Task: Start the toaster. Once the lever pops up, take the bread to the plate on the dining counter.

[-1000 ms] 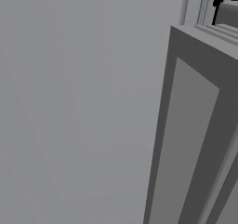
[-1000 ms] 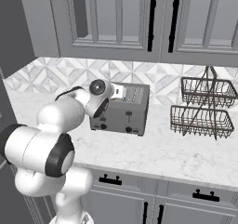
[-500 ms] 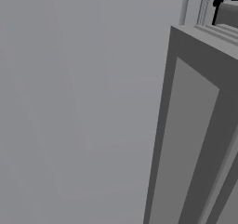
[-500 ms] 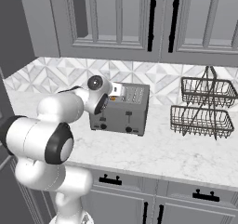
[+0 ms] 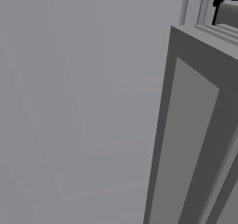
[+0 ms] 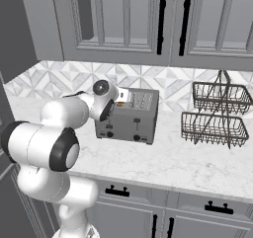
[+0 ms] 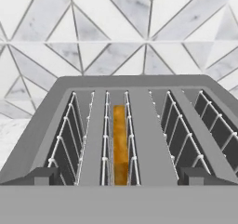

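A: Going left to right, what stands on the worktop [image 6: 163, 165]?

B: In the right base view the white arm [image 6: 59, 133] rises over the worktop's left part, bent forward so that its wrist reaches the left end of the grey toaster [image 6: 129, 116]. The toaster sits toward the back edge, near the patterned tile wall [image 6: 59, 79], left of the middle. Well apart from it, toward the right end, stands a two-tier wire basket rack [image 6: 215, 116].

A: And the hand?

B: The hand [image 6: 122, 97] is over the toaster's top at its left end. Its fingers cannot be made out there, yet the jaws stand spread wide and nothing sits between them.

A: Where is the bread?

B: The hand view looks along the toaster's top. The bread [image 7: 120, 144] stands on edge, deep in the second slot from the left, between the wire guides, showing as a narrow golden-brown strip. The slots to its right hold only wire guides.

A: Anything else?

B: Grey cabinet doors [image 6: 128, 19] with dark handles hang above the worktop, and grey drawers [image 6: 148, 212] run below its front edge. The left base view shows a grey cabinet panel [image 5: 195, 125] close up.
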